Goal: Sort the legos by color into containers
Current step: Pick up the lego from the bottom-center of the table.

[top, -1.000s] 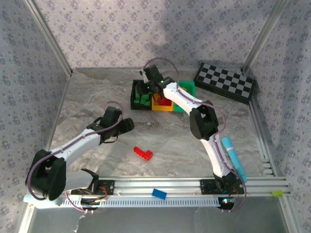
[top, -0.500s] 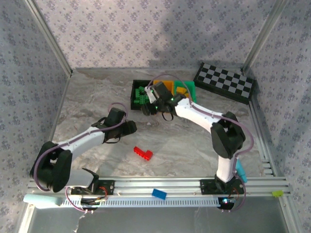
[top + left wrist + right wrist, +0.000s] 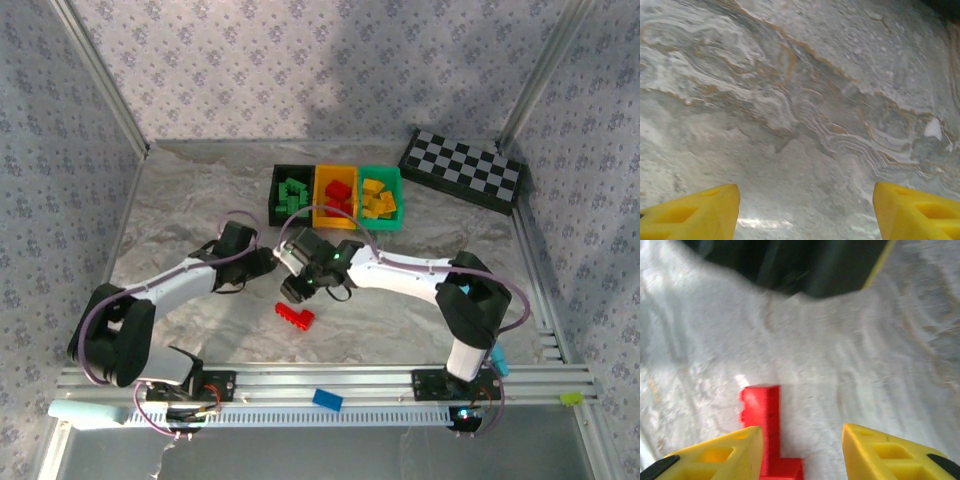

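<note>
Sorting nearly done: 1 red L-shaped plastic brick (image 3: 295, 316) lies alone on the marbled grey tabletop (image 3: 180, 220), well apart from the row of 3 small open plastic bins. The black bin (image 3: 274, 200) holds green bricks (image 3: 292, 192), the yellow bin (image 3: 336, 224) holds red bricks (image 3: 337, 192), and the green bin (image 3: 398, 205) holds yellow bricks (image 3: 378, 198).

The right gripper (image 3: 293, 290) hovers just beyond the brick's far side, its yellow fingers (image 3: 715, 455) parted and empty. Seen from its wrist, the brick's long arm runs straight away from the fingers, close against 1 of them, with its foot turned across the gap.

The left gripper (image 3: 264, 262), likewise parted and empty over bare marble, sits farther off. The right arm looks better placed for the pick after a slight sideways centring.
</note>
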{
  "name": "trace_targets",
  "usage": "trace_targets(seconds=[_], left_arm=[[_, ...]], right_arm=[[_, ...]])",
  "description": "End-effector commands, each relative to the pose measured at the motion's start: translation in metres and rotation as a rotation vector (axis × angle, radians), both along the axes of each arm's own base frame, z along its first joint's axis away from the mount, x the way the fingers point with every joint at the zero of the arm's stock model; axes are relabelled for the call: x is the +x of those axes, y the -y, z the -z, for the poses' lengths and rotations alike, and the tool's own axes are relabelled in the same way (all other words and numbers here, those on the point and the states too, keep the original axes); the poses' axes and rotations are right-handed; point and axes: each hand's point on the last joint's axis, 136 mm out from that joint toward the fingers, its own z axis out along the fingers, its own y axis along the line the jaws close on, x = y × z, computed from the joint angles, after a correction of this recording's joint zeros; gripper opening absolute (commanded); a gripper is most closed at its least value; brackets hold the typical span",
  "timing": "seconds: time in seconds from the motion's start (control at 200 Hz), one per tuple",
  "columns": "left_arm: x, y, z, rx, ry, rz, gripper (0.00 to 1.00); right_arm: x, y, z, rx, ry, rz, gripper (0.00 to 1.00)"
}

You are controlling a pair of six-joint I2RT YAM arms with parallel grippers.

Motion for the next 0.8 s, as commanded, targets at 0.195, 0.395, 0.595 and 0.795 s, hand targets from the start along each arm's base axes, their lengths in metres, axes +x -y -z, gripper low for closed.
trace_targets(seconds=[0.195,0.395,0.595,0.795], left_arm=[[0.014,0.003,-0.016,-0.039,0.038,-0.015,0.71],[0.016,0.006,-0.017,-0.046,0.035,-0.010,0.71],[0.016,0.007,-0.021,-0.045,0.040,-0.002,0.71],[0.016,0.007,-0.021,-0.047,0.040,0.000,0.71]], right_arm=[[-0.045,-0.003,0.021,-0.074,-0.052,-0.110,0.47],[-0.052,-0.010,0.038,-0.112,-0.067,-0.117,0.47],[-0.052,-0.014,0.050,-0.146,-0.075,-0.115,0.46],[-0.049,-0.015,0.055,-0.160,-0.067,-0.111,0.33]])
